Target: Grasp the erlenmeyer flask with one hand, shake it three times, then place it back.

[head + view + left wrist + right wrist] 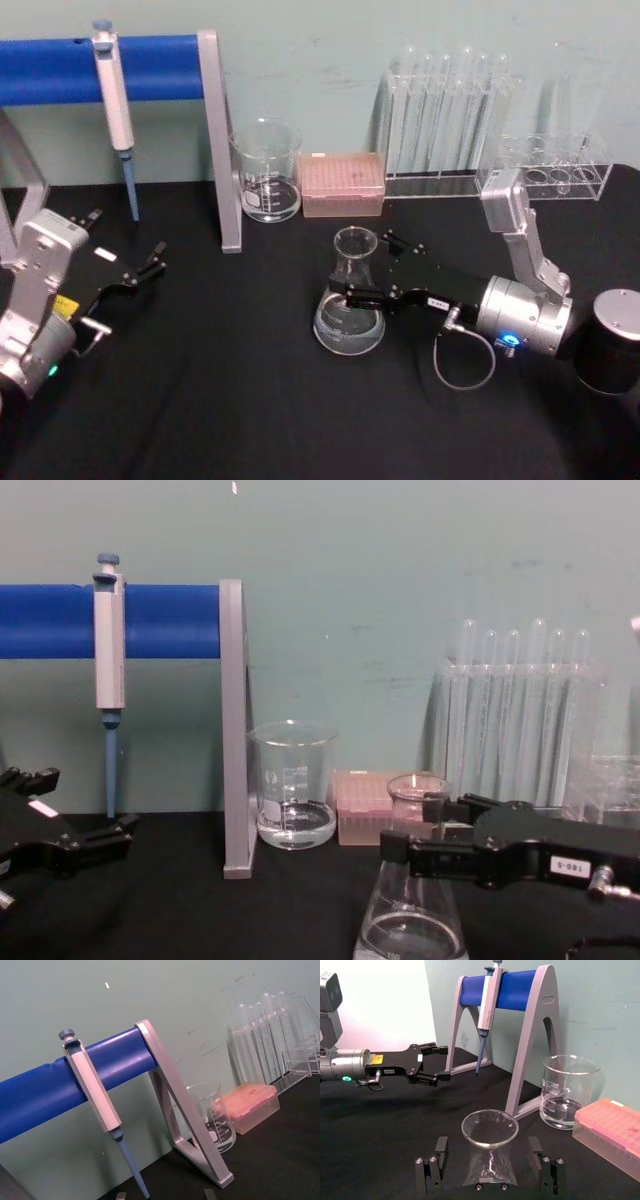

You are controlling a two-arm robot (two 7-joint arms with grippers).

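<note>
Surface: black cloth surface (250, 410)
Right tool: black boxy right tool (360, 268), jaws apart astride the neck, gaps both sides
Left tool: black left tool (146, 268) idle at 9 o'clock, jaws apart
Flask: clear glass conical erlenmeyer flask (348, 328) upright, 6 o'clock from right wrist

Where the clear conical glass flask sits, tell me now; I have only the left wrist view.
Observer: The clear conical glass flask stands upright on the black table, in front of the pink tip box.
Operator: Report the right tool.
Observer: The right tool has its jaws open on either side of the flask's neck, with gaps showing.
Operator: Report the left tool.
Observer: The left tool hangs open over the table's left side, beside the blue-and-grey pipette stand.
</note>
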